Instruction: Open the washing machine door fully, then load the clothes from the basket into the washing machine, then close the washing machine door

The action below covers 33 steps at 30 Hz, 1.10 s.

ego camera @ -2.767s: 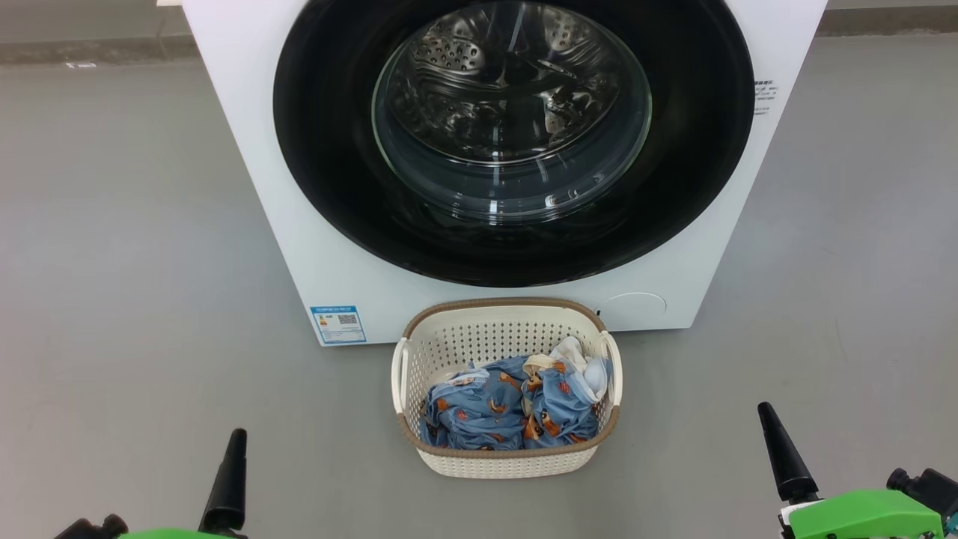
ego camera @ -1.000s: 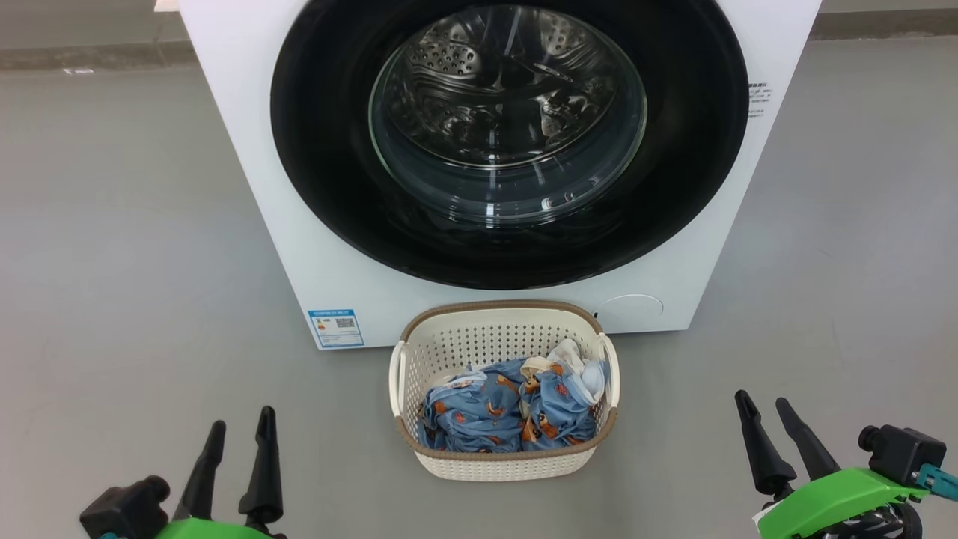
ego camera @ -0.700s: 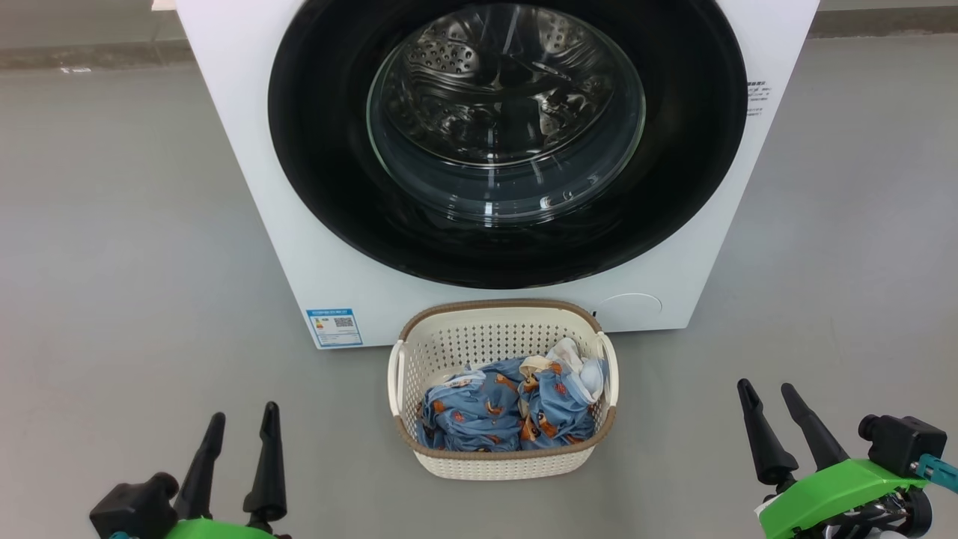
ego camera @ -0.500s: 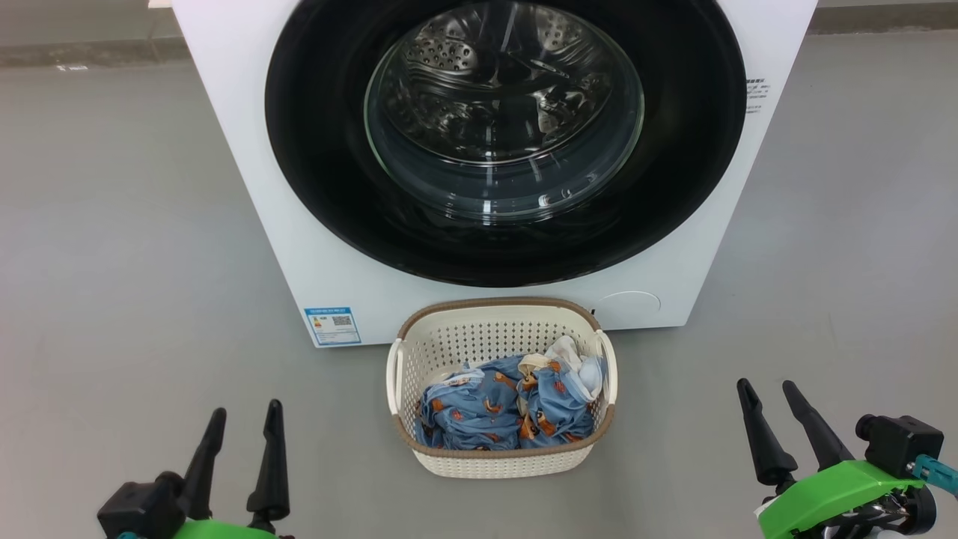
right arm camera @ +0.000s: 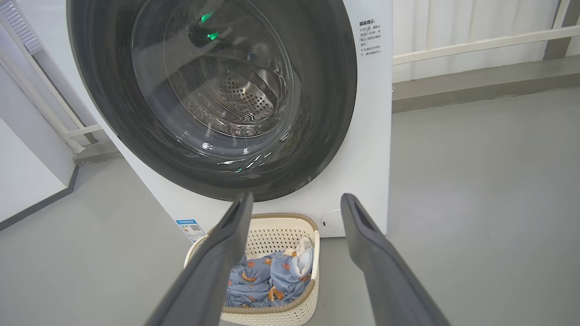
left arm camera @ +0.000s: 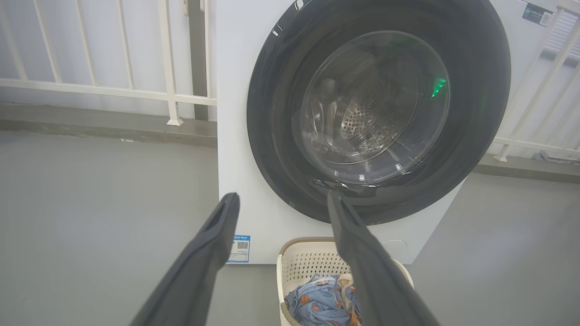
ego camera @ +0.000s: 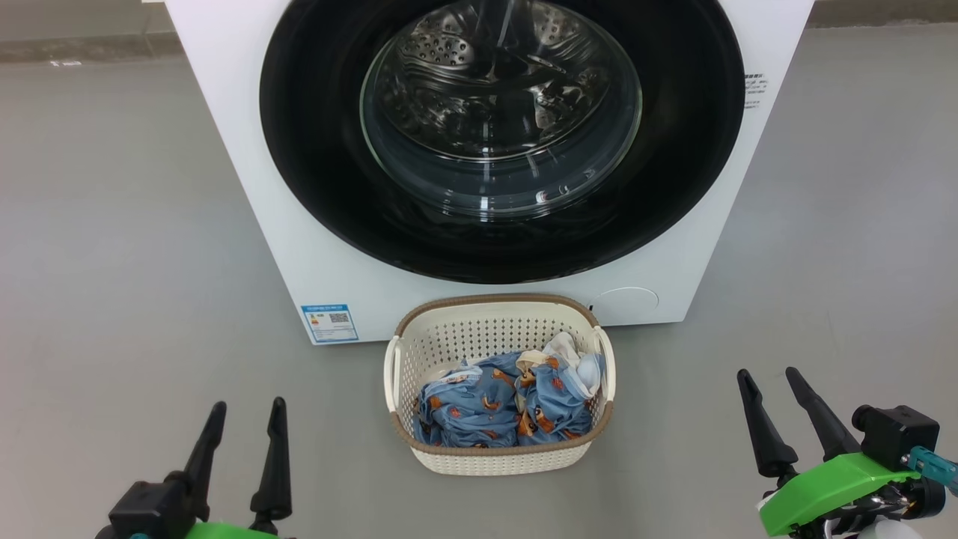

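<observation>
The washing machine door [ego camera: 500, 127] sits closed against the front of the washing machine [ego camera: 352, 292]. It is a large round door with a wide, glossy black rim and a bulging clear glass bowl at its centre. The perforated steel drum [ego camera: 449, 52] shows through the glass, and small green glints reflect in it in both wrist views. The machine is a white box that stands on a grey floor [ego camera: 112, 224], with a small blue label [ego camera: 329, 323] at the lower left of its front and a faint round cover [ego camera: 625, 303] at the lower right.

Just in front of the machine, below the door's lowest edge, stands the basket [ego camera: 498, 458]. It is cream, perforated and rounded-rectangular, with a brown woven-look rim and a handle at each side. The clothes [ego camera: 494, 404] lie bunched in its bottom: blue fabric printed with small orange-brown bears, with white and cream parts toward the right end.

The left gripper [ego camera: 248, 404] hangs over the floor to the basket's left, its jaws spread and empty. The right gripper [ego camera: 766, 372] hangs over the floor to the basket's right, jaws likewise apart with nothing between them. Both are well clear of basket and door. A pale railing [left arm camera: 167, 63] runs behind the machine.
</observation>
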Motion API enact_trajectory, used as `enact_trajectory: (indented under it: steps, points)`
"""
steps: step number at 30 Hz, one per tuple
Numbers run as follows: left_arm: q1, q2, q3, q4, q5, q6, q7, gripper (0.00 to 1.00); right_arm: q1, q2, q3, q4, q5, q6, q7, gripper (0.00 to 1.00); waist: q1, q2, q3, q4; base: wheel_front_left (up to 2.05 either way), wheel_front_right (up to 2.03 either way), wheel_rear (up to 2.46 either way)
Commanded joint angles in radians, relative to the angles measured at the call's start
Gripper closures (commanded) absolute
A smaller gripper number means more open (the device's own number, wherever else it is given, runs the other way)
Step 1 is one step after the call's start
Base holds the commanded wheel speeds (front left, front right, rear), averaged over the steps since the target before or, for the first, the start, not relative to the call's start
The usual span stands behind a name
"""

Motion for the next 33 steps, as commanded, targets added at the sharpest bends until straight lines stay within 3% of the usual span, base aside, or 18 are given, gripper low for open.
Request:
enact_trajectory:
  steps: [1, 33]
  points:
    - [-0.033, 0.016, 0.031, -0.022, 0.006, -0.002, -0.006, 0.00, -0.032, -0.015, 0.020, -0.022, -0.005, 0.002, -0.012, 0.00, -0.0001, 0.0000, 0.000, 0.001, 0.00, 0.00, 0.00]
    - [-0.029, 0.017, 0.038, 0.038, 0.014, -0.002, -0.006, 0.00, -0.017, -0.012, 0.012, -0.029, -0.004, 0.002, -0.014, 0.00, -0.0001, 0.0000, -0.015, -0.001, 0.10, 0.10, -0.20]
